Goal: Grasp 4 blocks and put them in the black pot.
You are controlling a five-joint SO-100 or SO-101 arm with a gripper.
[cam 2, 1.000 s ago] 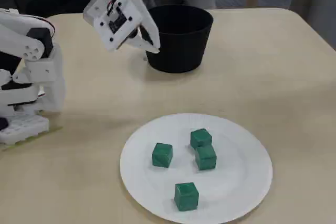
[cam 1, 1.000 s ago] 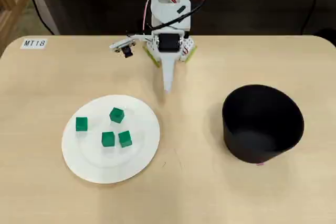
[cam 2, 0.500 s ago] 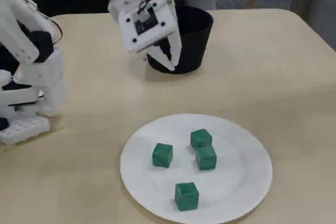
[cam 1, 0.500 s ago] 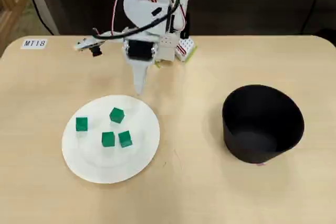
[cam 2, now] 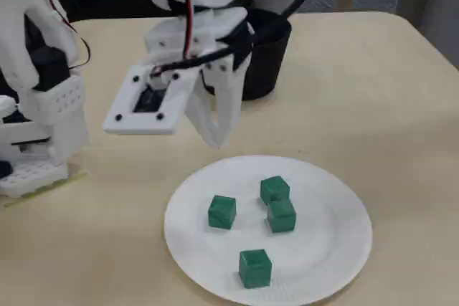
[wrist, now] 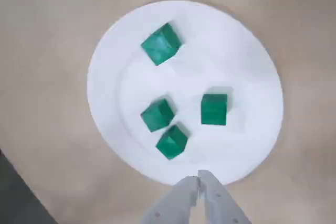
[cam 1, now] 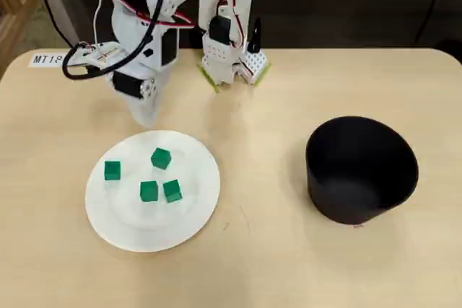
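1. Blocks: all four sit on the white plate (cam 1: 202,200). In the overhead view, one (cam 1: 112,171) lies toward the left rim, one (cam 1: 161,158) toward the far side, and two (cam 1: 149,191) (cam 1: 172,191) sit just beside each other near the middle; whether that pair touches, I cannot tell.
2. Pot (cam 1: 361,171): on the table (cam 1: 289,265), well to the right of the plate in the overhead view. What shows of its inside looks empty.
3. Pincer (cam 2: 217,136): hangs above the table just off the plate's rim, tips pointing down. Jaws together or nearly so, nothing between them; the wrist view (wrist: 199,178) shows the tips meeting over the near rim.
4. Progress, as judged: none delivered, four left. First grasp not yet begun; the jaws must open before any pick.
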